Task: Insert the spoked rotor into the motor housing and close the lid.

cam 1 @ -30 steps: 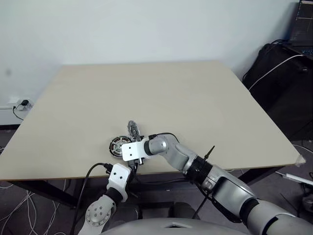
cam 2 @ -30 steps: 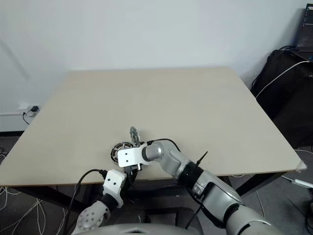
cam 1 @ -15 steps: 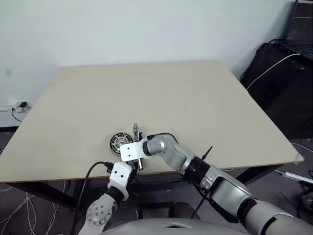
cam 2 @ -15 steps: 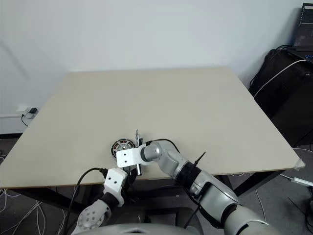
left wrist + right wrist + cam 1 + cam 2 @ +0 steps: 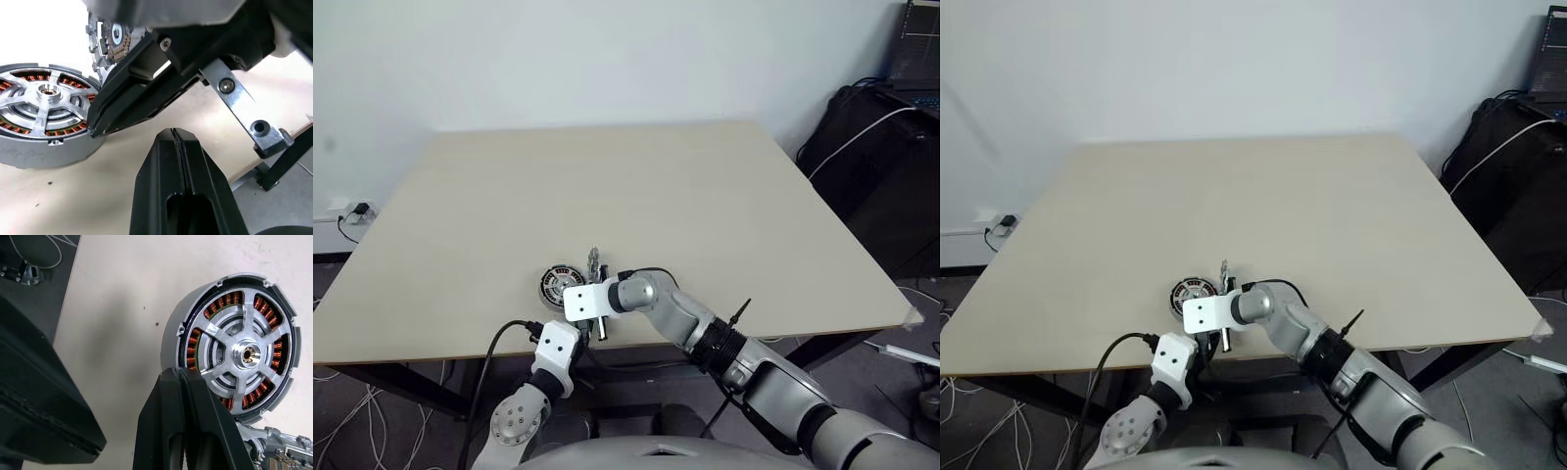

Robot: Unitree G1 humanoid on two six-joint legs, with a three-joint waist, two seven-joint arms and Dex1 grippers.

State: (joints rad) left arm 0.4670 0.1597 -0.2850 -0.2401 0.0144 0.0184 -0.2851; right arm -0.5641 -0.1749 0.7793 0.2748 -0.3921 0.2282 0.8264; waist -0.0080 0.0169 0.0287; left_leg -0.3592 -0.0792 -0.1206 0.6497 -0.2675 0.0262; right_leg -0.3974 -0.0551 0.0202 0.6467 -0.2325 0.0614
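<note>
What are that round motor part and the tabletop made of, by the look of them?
The motor housing looks like bare metal, likely aluminium: matte silver-grey shell and bright spokes, with shiny copper-coloured wire coils between them. The table looks like pale wood or laminate with a smooth matte top; which of the two is not clear.
</note>
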